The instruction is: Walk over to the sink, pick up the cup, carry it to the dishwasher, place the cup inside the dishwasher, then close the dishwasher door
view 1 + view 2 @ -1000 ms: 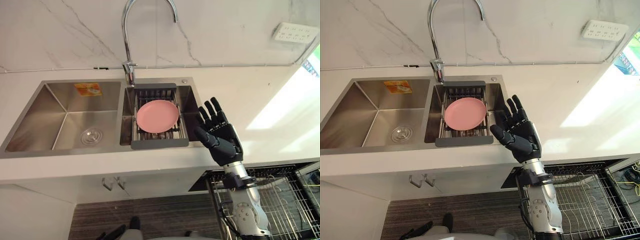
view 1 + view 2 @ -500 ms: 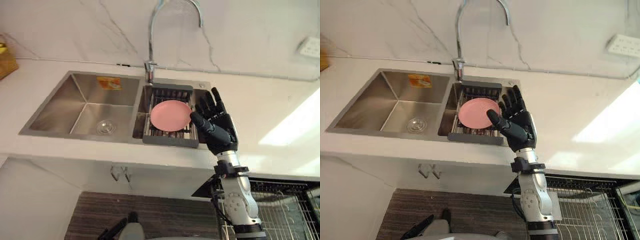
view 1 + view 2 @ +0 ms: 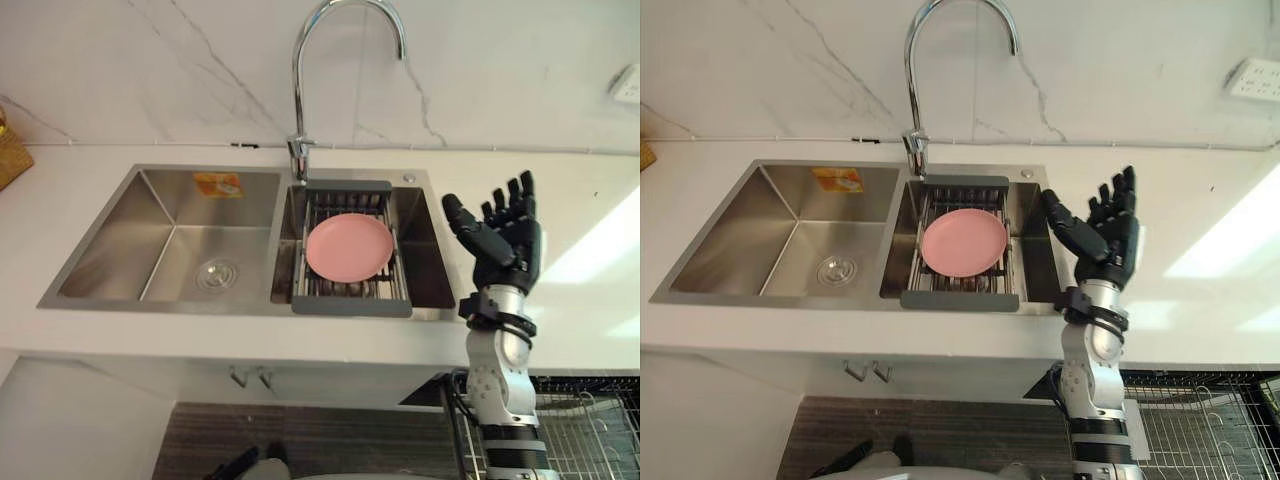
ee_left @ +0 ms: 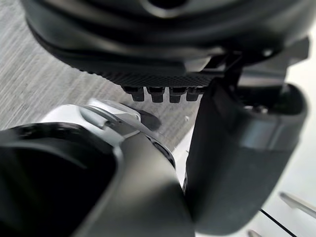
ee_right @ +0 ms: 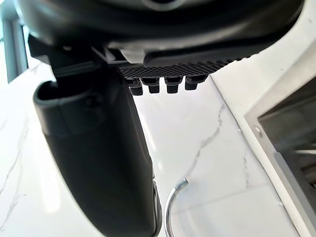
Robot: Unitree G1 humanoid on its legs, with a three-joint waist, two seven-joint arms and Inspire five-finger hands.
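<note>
My stainless-steel double sink (image 3: 170,235) sits sunk in the white counter (image 3: 60,200). A round pink plate (image 3: 349,247) lies flat on the grey drainer rack (image 3: 350,305) across the sink's right basin. The dishwasher's wire rack (image 3: 1210,420) juts out below the counter's front edge, at right.

Right robot hand (image 3: 508,248) upright, fingers straight.

The plate (image 3: 348,247) is pink, the rack (image 3: 350,307) dark grey, the sink (image 3: 110,250) silver with an orange sticker (image 3: 218,184), the wall (image 3: 150,70) white with grey veins.
</note>
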